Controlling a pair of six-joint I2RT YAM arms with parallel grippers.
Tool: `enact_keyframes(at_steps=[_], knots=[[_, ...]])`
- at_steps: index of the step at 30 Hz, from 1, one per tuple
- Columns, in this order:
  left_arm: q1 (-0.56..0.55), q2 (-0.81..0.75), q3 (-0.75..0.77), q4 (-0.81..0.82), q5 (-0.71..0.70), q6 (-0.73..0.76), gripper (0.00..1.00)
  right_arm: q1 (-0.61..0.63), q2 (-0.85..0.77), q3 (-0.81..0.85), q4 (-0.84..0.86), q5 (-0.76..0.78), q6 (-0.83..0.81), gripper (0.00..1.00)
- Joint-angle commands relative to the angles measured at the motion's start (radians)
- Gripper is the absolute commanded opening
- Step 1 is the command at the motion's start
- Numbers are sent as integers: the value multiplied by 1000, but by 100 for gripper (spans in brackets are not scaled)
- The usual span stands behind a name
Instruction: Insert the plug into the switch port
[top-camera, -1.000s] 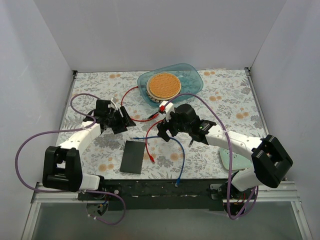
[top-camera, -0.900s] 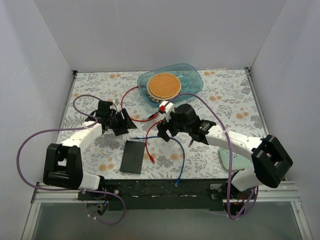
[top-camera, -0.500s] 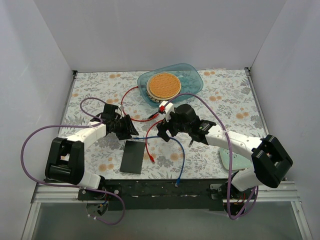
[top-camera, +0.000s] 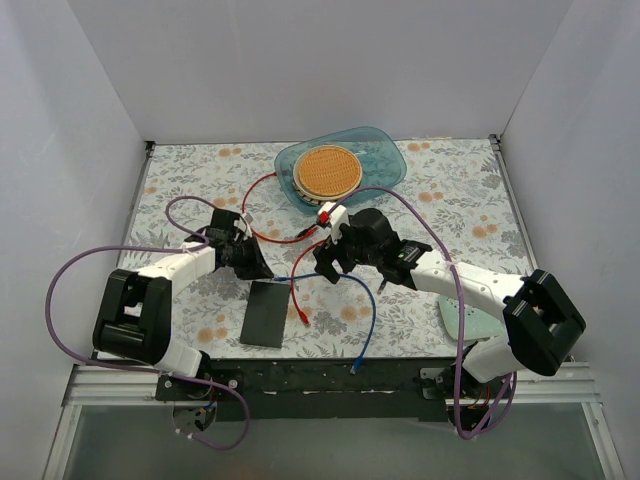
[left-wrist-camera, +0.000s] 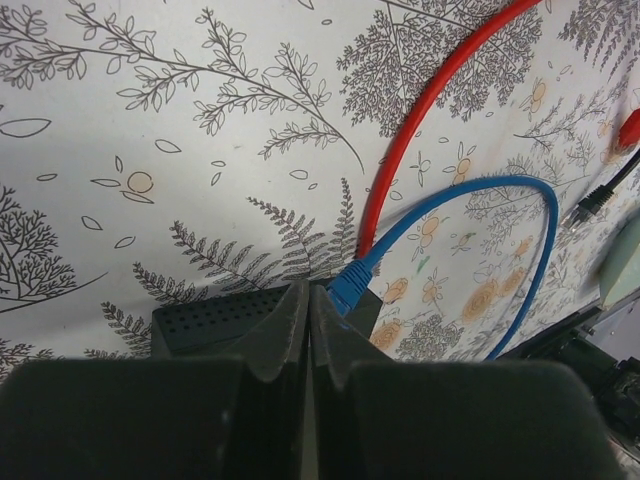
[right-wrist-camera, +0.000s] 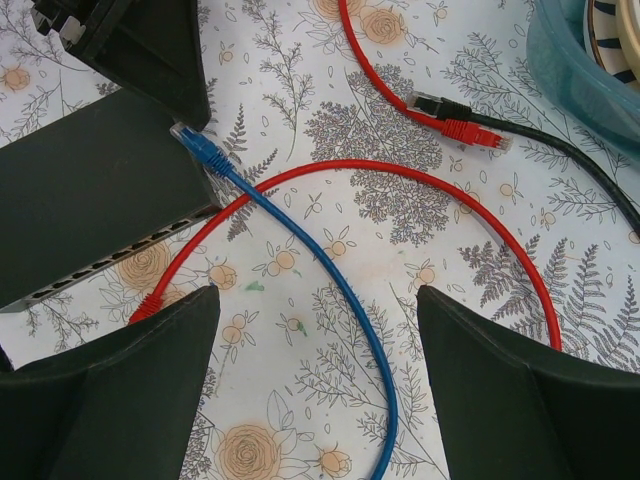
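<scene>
Left hand (left-wrist-camera: 308, 292) closed, tips beside blue plug (left-wrist-camera: 348, 288) at switch (left-wrist-camera: 215, 315); right hand (right-wrist-camera: 315, 300) spread wide.

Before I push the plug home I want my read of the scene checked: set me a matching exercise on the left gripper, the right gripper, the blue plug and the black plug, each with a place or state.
Things:
1. left gripper
2. right gripper
3. blue plug
4. black plug

Places or states:
A. open wide above the red cable
B. lying beside a red plug, apart from the switch
C. shut, over the switch's edge
D. at the switch's corner

Pairs: 1-C, 2-A, 3-D, 4-B
</scene>
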Motion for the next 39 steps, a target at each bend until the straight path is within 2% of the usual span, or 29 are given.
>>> enact_keyframes(at_steps=[1, 4, 5, 6, 7, 9, 15, 23, 30, 39], knots=[[-7, -6, 56, 3, 20, 16, 0, 4, -11, 34, 17, 7, -15, 87], [-7, -12, 64, 3, 27, 22, 0, 4, -11, 32, 19, -7, -18, 87], [-7, -20, 61, 0, 27, 22, 9, 4, -12, 32, 17, -5, -18, 87], [-7, -23, 58, -1, 23, 23, 32, 4, -15, 31, 16, -7, -18, 87], [-8, -29, 53, -4, 17, 22, 44, 6, -15, 31, 16, -5, -19, 88], [-7, -52, 36, -6, 15, 17, 60, 4, -17, 29, 14, -2, -19, 88], [-8, -107, 1, -6, 67, 22, 63, 4, -20, 28, 14, -5, -19, 88], [-34, -85, -8, 11, 64, 11, 52, 4, -14, 23, 27, -7, -15, 88], [-57, -66, -5, 3, 29, 13, 50, 4, -17, 29, 20, 3, -19, 88], [-68, -101, 2, -8, -78, 5, 59, 4, -17, 29, 16, 3, -18, 88]])
